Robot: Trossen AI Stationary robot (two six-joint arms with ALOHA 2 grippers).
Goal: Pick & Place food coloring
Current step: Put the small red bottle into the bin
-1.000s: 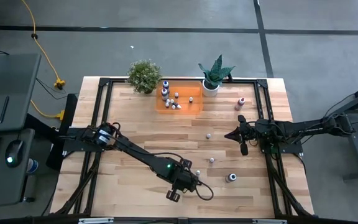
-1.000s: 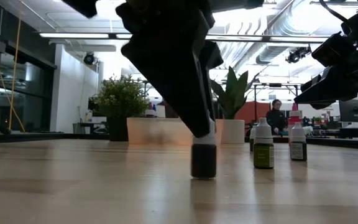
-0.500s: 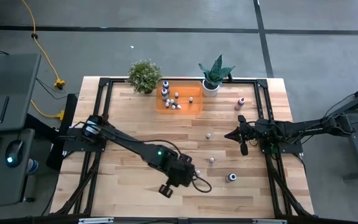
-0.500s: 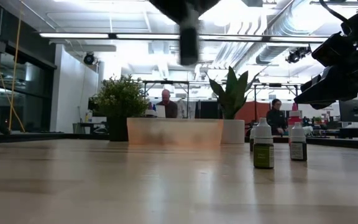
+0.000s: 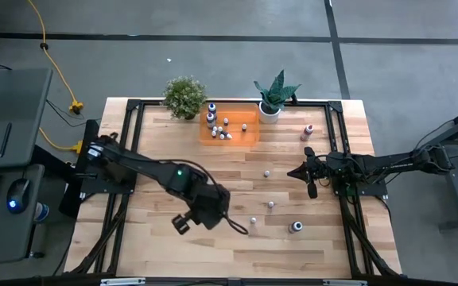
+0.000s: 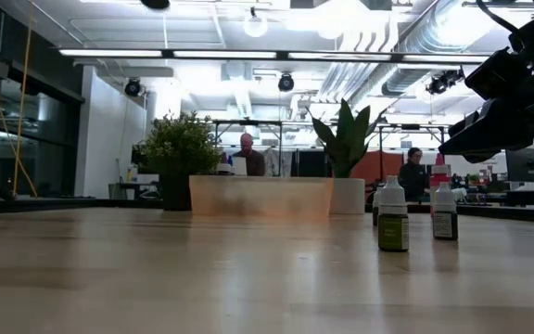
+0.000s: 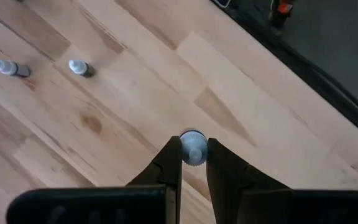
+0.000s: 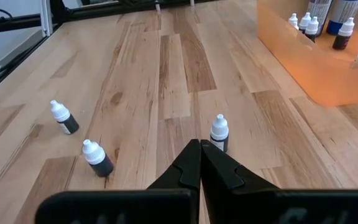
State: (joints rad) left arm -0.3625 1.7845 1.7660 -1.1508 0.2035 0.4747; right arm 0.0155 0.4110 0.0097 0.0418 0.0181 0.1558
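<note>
Bottle (image 7: 194,148) cap-first toward camera, between left pincer (image 7: 194,163) fingers

Table (image 5: 157,151): fills the middle of the high view.
Tray (image 5: 245,135): at the table's far edge, between two potted plants (image 5: 185,97).
Bottles in tray (image 5: 213,121): clustered toward its left end.
Loose bottles (image 5: 269,204): scattered on the table's right half, well apart.
Left gripper (image 5: 183,224): above the table's near middle, a bottle (image 7: 194,148) between its fingers.
Right gripper (image 5: 312,189): right of centre, near the right edge.
</note>
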